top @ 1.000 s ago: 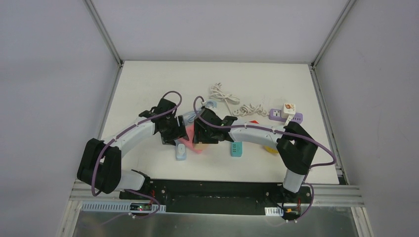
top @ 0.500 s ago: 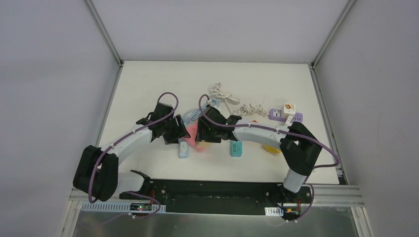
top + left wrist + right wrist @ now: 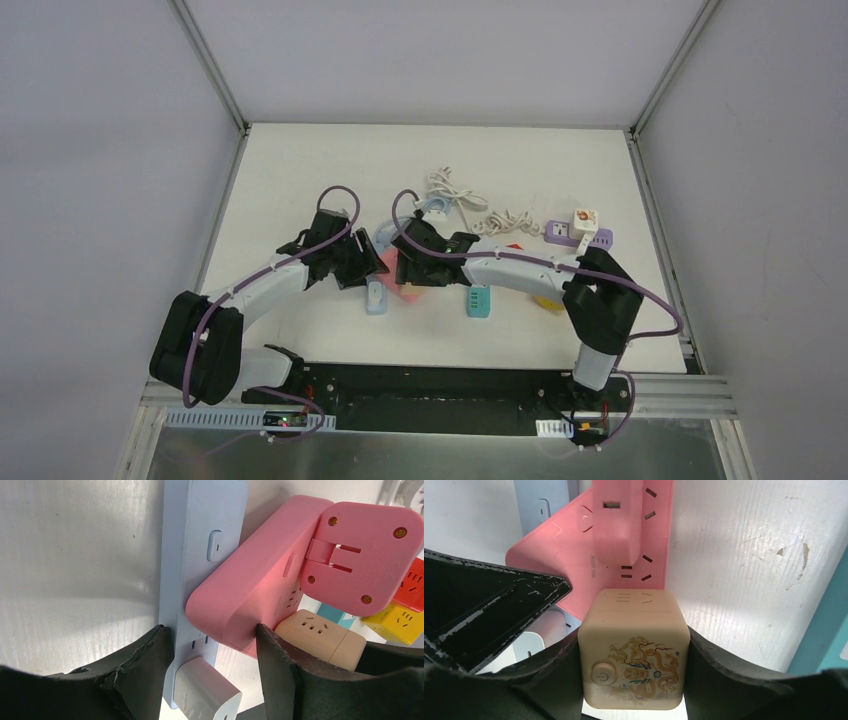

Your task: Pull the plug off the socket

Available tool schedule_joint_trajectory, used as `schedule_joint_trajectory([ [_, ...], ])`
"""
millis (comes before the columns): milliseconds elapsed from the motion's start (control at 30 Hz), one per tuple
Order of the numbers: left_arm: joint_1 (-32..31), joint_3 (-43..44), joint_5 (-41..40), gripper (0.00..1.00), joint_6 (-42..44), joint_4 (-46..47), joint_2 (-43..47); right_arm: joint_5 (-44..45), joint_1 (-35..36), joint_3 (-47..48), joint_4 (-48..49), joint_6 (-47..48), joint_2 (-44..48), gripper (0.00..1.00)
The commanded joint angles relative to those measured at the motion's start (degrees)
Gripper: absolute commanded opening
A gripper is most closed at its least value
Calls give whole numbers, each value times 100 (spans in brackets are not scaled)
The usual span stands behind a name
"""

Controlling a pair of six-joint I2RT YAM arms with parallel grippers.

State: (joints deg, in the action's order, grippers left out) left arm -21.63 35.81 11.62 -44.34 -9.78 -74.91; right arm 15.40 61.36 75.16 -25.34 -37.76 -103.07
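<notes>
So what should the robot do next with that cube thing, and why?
Probably the right tool should pull the beige cube straight back from the pink strip: it squeezes the cube on both sides, and the left tool brackets the strip.

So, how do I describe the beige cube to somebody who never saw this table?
Find the pink strip in the middle of the white table. Against that strip, held in the right tool, sits the beige cube; only it carries a gold dragon print and a round power button.
</notes>
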Motion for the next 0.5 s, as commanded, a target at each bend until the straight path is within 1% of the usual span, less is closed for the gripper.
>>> schedule_joint_trajectory([
  [0,-122,-453,-480,42,-78,-475,-704,-1681,35,-658,1862,-373,764,0],
  [67,-122,-436,-541,42,-80,-578,-679,-2097,-74,-910,2336,-480,895,0],
  [100,-122,-435,-575,42,-120,-623,-668,-2114,-57,-888,2340,-463,867,0],
  [167,-122,-433,-659,42,-224,-736,-621,-1867,90,-599,1980,-345,639,0],
  [267,-122,-391,-826,42,-257,-941,-501,-826,419,151,814,-72,86,0],
  [333,-122,-323,-918,42,-192,-1103,-464,-530,516,558,334,-65,-227,0],
  [400,-122,-249,-993,42,-121,-1234,-443,-435,544,675,178,-96,-313,0],
  [467,-122,-213,-1016,42,-66,-1290,-436,-492,524,565,330,-84,-144,0],
])
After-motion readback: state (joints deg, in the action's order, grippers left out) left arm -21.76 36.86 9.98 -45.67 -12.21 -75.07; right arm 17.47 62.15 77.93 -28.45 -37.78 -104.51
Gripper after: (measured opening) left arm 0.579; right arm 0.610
